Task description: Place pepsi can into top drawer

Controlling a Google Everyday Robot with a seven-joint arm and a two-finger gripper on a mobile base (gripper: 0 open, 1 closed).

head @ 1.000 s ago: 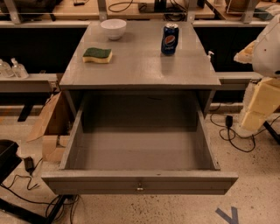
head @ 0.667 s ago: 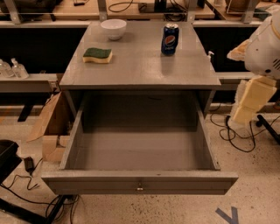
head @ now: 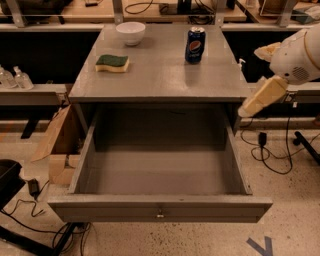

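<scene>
Approach stage: nothing is grasped yet. You will find the pepsi can (head: pixel 195 45) upright on the cabinet top (head: pixel 160 75), toward its rear right. It is well apart from the gripper (head: pixel 250 80), which hangs off the cabinet's right side, jaws apart and empty. The top drawer (head: pixel 160 207) stands pulled out. Your next move, in my judgement: swing left over the top, straddle the can, then close.

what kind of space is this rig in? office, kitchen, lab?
Probably a lab or workshop: cable-strewn workbenches behind the grey cabinet, loose cords and a cardboard box on the speckled floor. The end effector hangs beside the cabinet, near the picture's right edge.
</scene>
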